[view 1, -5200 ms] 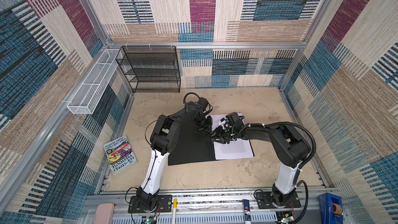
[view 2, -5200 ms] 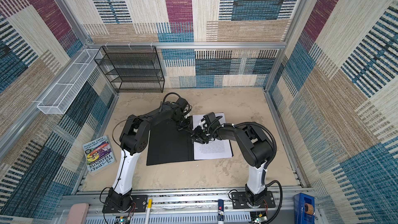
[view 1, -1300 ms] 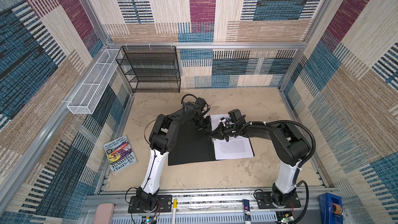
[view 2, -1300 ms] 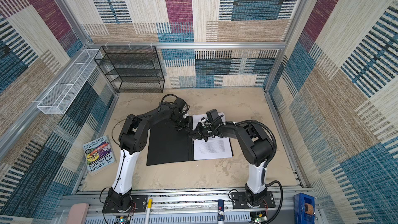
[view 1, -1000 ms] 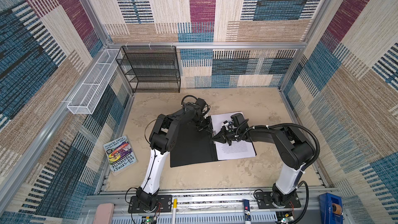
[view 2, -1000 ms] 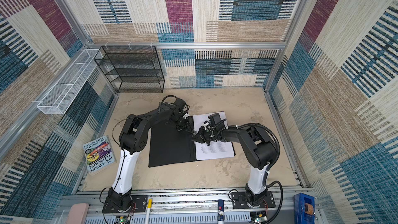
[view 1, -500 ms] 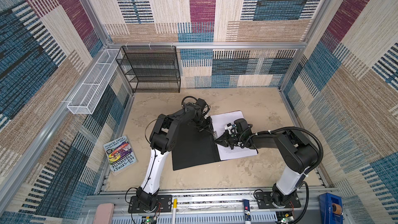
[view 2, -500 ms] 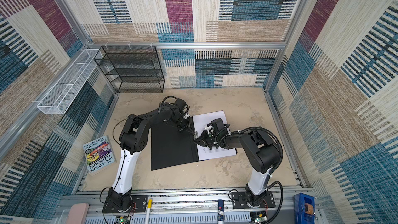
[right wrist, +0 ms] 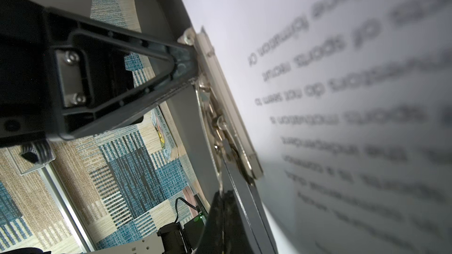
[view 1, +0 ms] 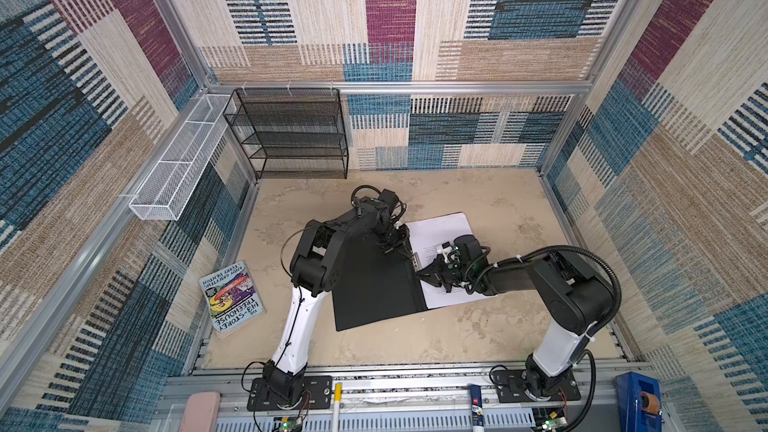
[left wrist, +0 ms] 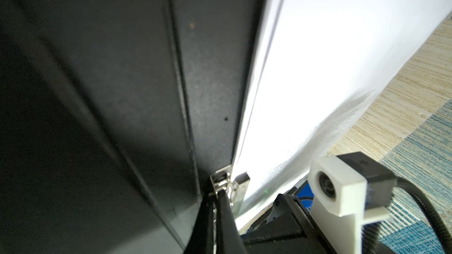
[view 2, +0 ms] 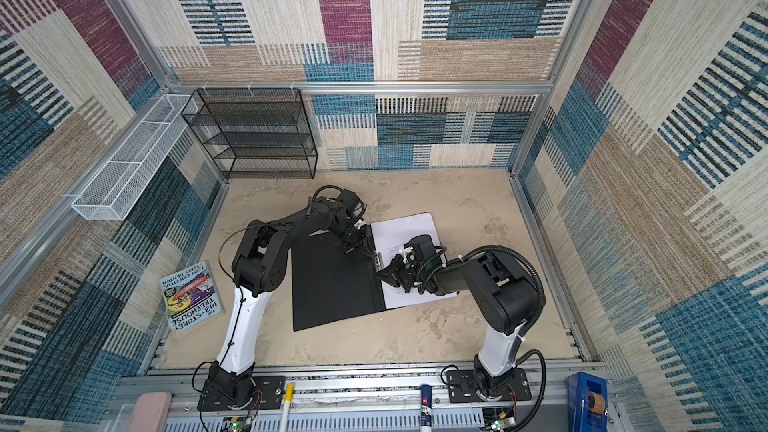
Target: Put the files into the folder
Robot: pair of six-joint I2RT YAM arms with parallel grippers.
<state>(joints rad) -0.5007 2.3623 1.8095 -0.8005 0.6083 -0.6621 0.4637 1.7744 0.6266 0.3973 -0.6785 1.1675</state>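
Note:
The folder [view 1: 374, 284] [view 2: 332, 284] lies open on the table, black inside up. The files [view 1: 440, 234] [view 2: 407, 230], white sheets with small print, lie on its right half beside the metal spine clip [view 1: 415, 261] [right wrist: 227, 118]. My left gripper [view 1: 399, 245] [left wrist: 219, 193] is shut, its tips touching the clip's far end [left wrist: 221, 179]. My right gripper [view 1: 422, 274] [right wrist: 222, 194] is shut at the clip's near end, with a thin metal edge of the clip running between its fingers. The folder's orange outside is hidden.
A colourful paperback book [view 1: 232, 301] lies at the left edge of the table. A black mesh shelf [view 1: 291, 135] stands at the back left, with a white wire basket [view 1: 183, 155] on the left wall. A blue box [view 1: 636, 401] sits on the front rail at right.
My right gripper has slid toward the front along the spine. The folder and files have turned a little and shifted right. The left gripper has stayed at the clip's far end.

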